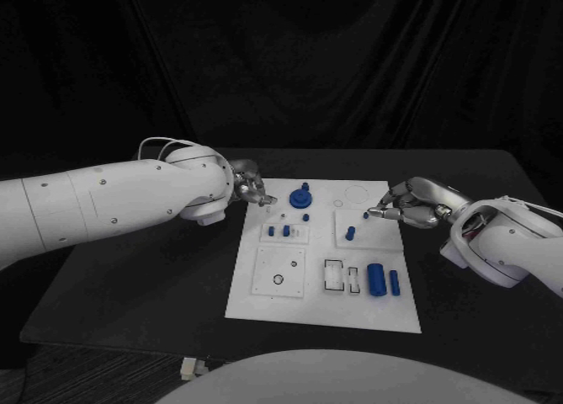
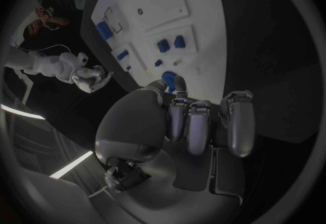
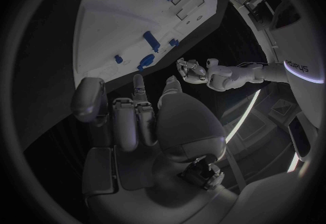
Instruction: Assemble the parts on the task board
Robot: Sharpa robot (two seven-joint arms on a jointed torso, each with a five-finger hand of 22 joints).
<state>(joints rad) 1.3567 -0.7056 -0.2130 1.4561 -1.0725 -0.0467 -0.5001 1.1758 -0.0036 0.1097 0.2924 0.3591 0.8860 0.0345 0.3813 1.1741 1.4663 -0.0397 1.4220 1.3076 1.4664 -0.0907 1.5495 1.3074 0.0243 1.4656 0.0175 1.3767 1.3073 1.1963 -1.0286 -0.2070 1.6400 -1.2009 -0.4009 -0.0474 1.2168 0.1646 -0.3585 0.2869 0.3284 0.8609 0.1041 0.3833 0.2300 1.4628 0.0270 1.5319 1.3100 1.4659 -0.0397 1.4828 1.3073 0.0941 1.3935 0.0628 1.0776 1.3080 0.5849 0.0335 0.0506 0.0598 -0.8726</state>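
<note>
A white task board [image 1: 324, 311] lies in the middle of a black bench [image 1: 135, 295], seen from above. Several small blue parts already stand in its far half: a round disc with a peg [image 1: 302, 199] near the far edge, and short pegs [image 1: 278, 230] in a raised square block nearer the left. Two longer blue cylinders [image 1: 379, 279] lie loose on the near right of the board beside empty rectangular slots [image 1: 336, 274], and a round hole [image 1: 278, 279] in the near-left block looks unfilled, so the assembly seems partly done with more to place. The left hand [image 1: 248, 189] hovers at the board's far left corner, just beside the disc, fingers curled in and holding nothing visible. The right hand [image 1: 402, 204] hangs over the board's far right edge, well apart from the loose cylinders; whether its bent fingers pinch anything I cannot tell
</note>
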